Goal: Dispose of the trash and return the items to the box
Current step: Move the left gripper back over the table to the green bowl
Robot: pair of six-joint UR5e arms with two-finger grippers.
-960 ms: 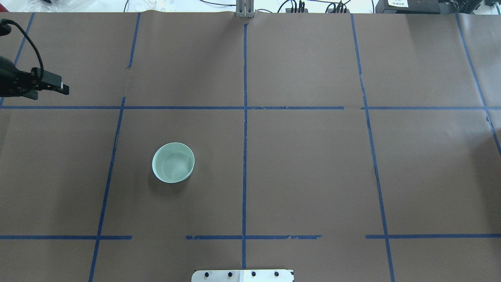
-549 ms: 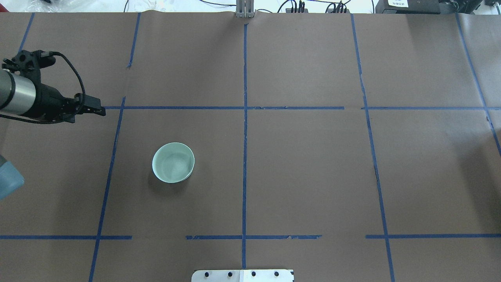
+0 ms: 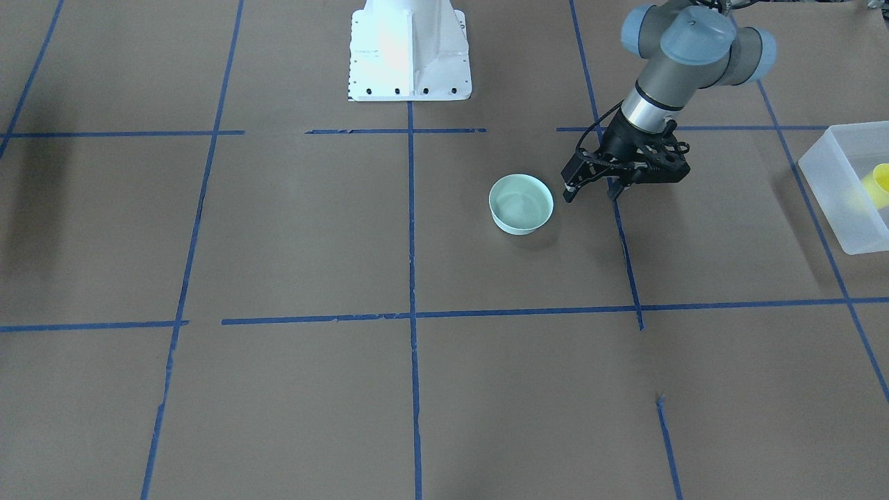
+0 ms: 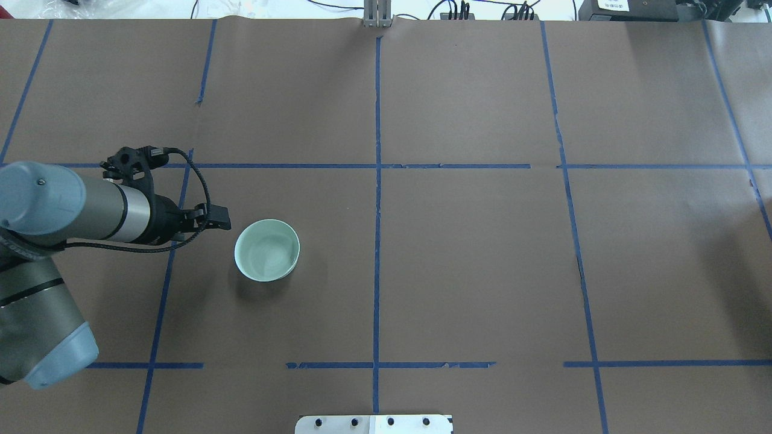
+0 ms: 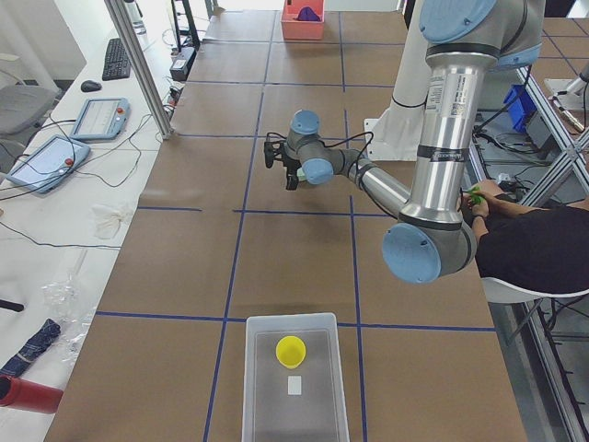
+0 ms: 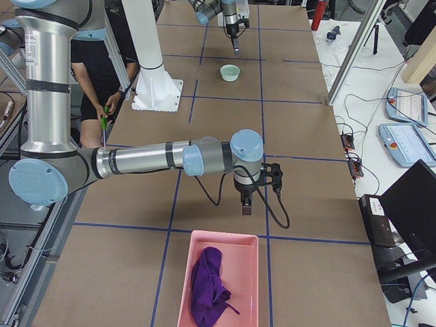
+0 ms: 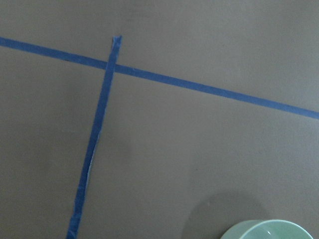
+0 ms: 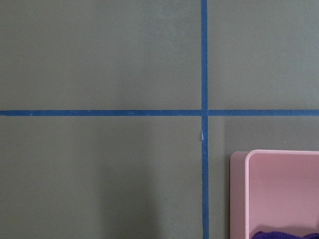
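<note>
By the look of it the job is mostly done. The yellow cup already lies inside the box, which stands at the worktop's end on the robot's left. A purple cloth, likely the trash, sits in the pink tray at the opposite end. What remains is the mint-green bowl. It stands upright and empty on the robot's left half of the worktop, about midway between the robot-side edge and the far edge, round and smooth with a thin rim. The left hand hovers just beside it on the box side, fingers spread and holding nothing, clear of the rim. The right hand hangs near the pink tray; whether it is released or clenched I cannot tell.
</note>
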